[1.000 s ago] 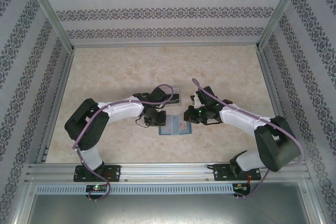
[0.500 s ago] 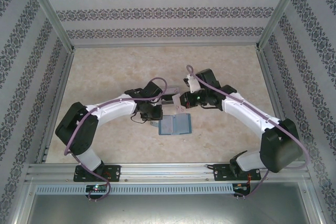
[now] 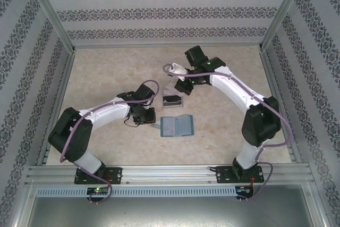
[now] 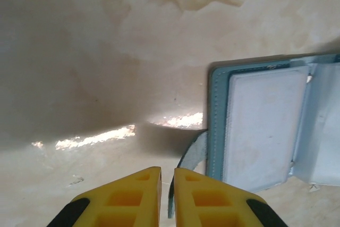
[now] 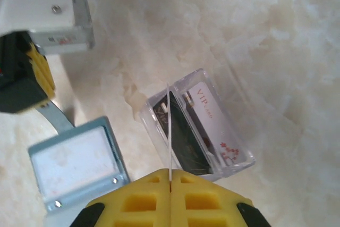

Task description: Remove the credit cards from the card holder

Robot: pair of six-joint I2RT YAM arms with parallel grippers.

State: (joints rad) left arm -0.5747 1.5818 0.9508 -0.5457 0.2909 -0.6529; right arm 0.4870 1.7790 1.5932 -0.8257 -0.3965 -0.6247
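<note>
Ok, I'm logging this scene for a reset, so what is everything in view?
card holder: one, teal-blue, open on the table's middle.
clear box: one, transparent, on the table beyond the holder.
cards: three; dark card and white card in the box, pale card edge-on in the right end effector.
table: one, beige marbled.
walls: three, white with dark patterned bands, around the table.
arms: two, white and black, near edge.
left end effector: yellow fingers, slightly open above the holder's tab.
right end effector: yellow fingers, shut on the pale card.

Left hand (image 4: 167, 176) slightly open, right hand (image 5: 170, 176) pinched (tighter)
</note>
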